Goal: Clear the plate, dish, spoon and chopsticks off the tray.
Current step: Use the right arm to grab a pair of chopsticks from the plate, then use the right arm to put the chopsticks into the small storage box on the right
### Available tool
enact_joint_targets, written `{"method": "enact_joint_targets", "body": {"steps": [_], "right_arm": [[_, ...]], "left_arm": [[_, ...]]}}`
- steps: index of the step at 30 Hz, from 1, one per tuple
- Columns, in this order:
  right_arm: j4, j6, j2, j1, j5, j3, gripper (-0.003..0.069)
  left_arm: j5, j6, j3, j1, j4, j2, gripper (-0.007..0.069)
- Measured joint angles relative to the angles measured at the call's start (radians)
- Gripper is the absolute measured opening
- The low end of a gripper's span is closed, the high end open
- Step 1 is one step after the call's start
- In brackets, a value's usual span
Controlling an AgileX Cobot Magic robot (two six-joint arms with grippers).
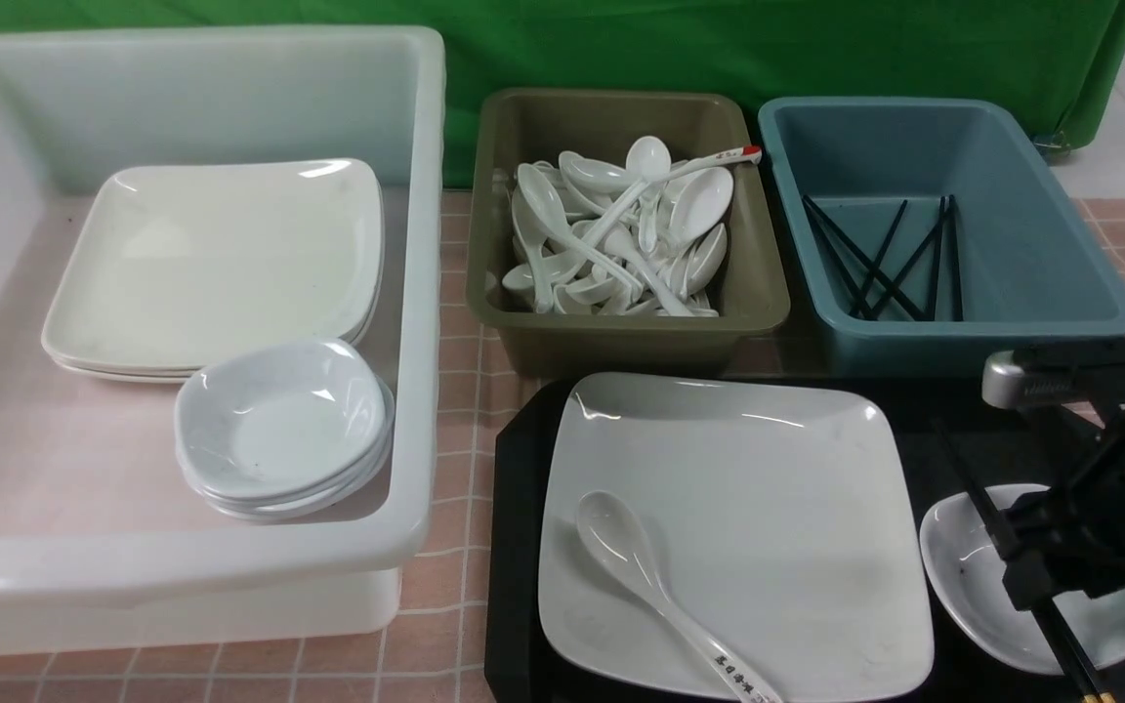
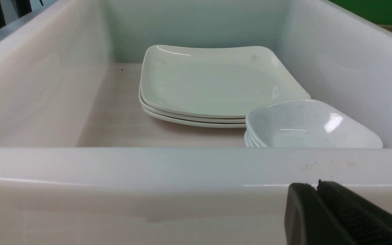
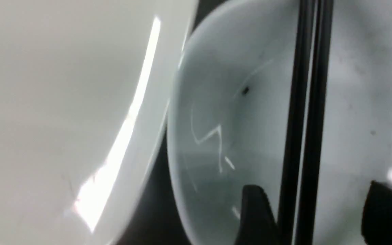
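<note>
The black tray lies at the front right. On it sits the large square plate, and the white spoon rests on the plate's near left part. Right of the plate is the small dish, with the black chopsticks lying across it. My right gripper hangs low over the dish, open. In the right wrist view the chopsticks run between its fingers, close to one of them, above the dish and beside the plate. My left gripper is shut and empty, facing the white tub's wall.
A big white tub on the left holds stacked square plates and stacked small dishes. Behind the tray stand an olive tub full of white spoons and a blue tub with black chopsticks.
</note>
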Motion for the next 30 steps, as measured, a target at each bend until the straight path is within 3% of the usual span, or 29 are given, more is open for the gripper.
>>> {"method": "enact_joint_targets", "body": {"steps": [6,8,10,12,21,26,28,30], "right_arm": [[-0.005,-0.006,0.082,0.004,-0.032,-0.001,0.0462],[-0.007,-0.007,0.094,0.004,-0.035,-0.001,0.0424],[-0.007,-0.007,0.098,0.004,-0.034,-0.001,0.0306],[-0.007,-0.007,0.098,0.004,-0.011,-0.004,0.0141],[0.016,-0.006,-0.066,0.011,0.156,-0.138,0.0153],[0.027,0.024,-0.128,0.011,-0.076,-0.252,0.0153],[0.028,0.057,-0.11,0.011,-0.327,-0.303,0.0153],[0.031,0.074,-0.092,0.011,-0.422,-0.321,0.0153]], "left_arm": [[0.0,0.0,0.0,0.0,0.0,0.0,0.002],[0.0,0.0,0.0,0.0,0.0,0.0,0.002],[0.0,0.0,0.0,0.0,0.0,0.0,0.002],[0.0,0.0,0.0,0.0,0.0,0.0,0.002],[0.0,0.001,0.0,0.0,0.0,0.0,0.002],[0.0,0.001,0.0,0.0,0.0,0.0,0.002],[0.0,0.001,0.0,0.0,0.0,0.0,0.002],[0.0,0.001,0.0,0.0,0.0,0.0,0.002]]}}
